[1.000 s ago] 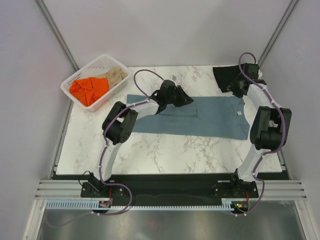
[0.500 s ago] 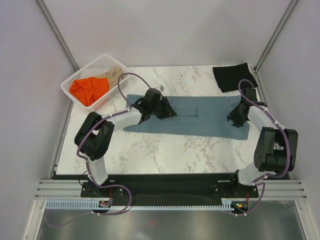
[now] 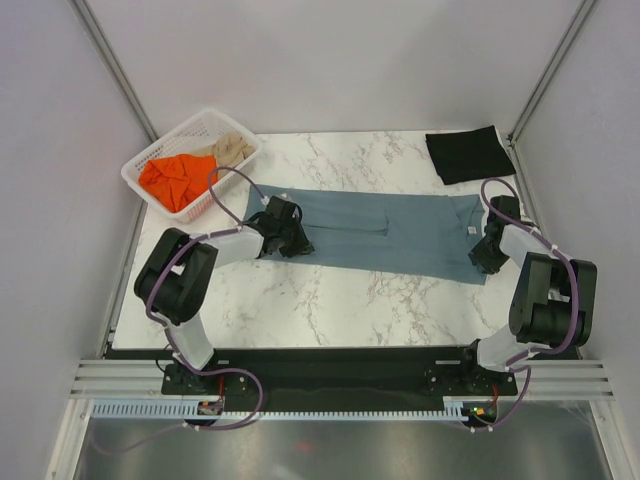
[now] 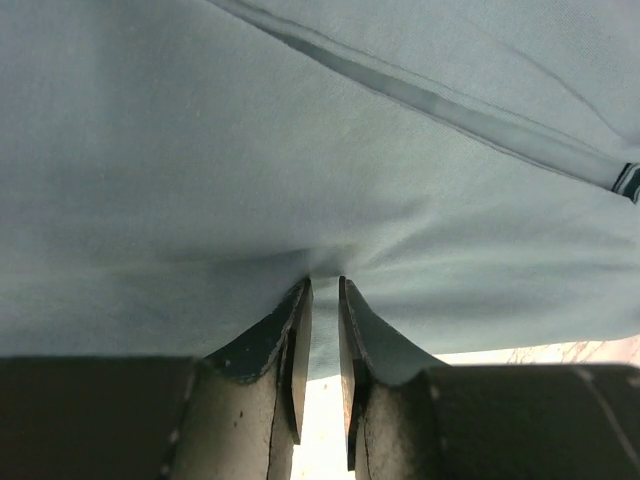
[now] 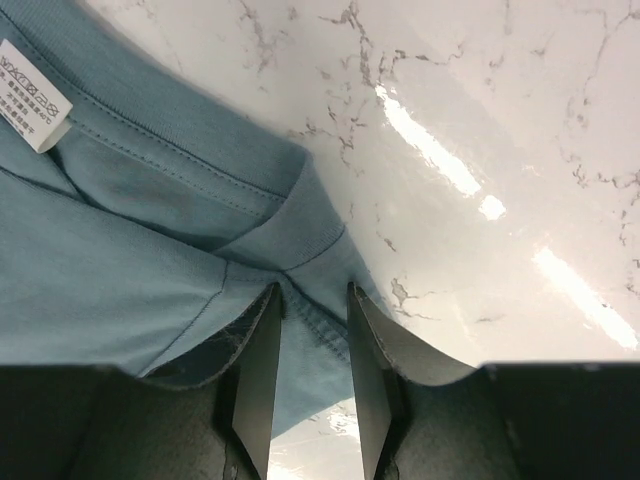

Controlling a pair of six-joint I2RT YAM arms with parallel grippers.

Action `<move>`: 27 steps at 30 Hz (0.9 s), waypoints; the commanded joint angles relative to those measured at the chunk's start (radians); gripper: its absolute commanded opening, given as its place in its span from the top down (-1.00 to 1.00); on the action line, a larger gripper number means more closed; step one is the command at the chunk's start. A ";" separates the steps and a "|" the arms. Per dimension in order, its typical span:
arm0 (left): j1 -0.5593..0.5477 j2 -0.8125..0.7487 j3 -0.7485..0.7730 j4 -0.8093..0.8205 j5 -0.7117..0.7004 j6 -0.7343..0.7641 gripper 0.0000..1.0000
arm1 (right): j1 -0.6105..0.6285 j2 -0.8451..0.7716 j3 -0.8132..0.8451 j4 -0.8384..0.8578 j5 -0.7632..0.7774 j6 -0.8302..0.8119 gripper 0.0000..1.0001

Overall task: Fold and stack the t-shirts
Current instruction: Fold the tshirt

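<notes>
The right gripper holds the slate blue-grey t-shirt (image 3: 390, 232), which lies stretched across the marble table (image 3: 330, 300). I see the left gripper (image 4: 320, 290) slightly open on the cloth near the shirt's left end. The right gripper (image 5: 312, 300) pinches the cloth's edge near the white neck label (image 5: 32, 95). The black t-shirt (image 3: 468, 153) lies at the far right corner. The orange t-shirt (image 3: 177, 177) and beige t-shirt (image 3: 232, 150) sit in the basket (image 3: 166, 141).

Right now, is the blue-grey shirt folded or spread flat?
Partly folded: the blue-grey shirt lies as a long band with an overlapped flap mid-length; left hand rests on it and right hand pinches one end.
</notes>
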 commanded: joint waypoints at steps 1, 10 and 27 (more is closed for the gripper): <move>0.016 -0.008 -0.061 -0.126 -0.080 -0.003 0.48 | -0.014 0.007 -0.017 0.045 0.094 -0.043 0.21; 0.014 -0.235 -0.060 -0.145 0.041 -0.013 0.35 | -0.086 0.006 0.006 0.045 0.122 -0.076 0.21; 0.273 -0.360 -0.101 -0.289 0.045 0.220 0.11 | -0.084 -0.086 0.144 -0.015 -0.084 -0.110 0.17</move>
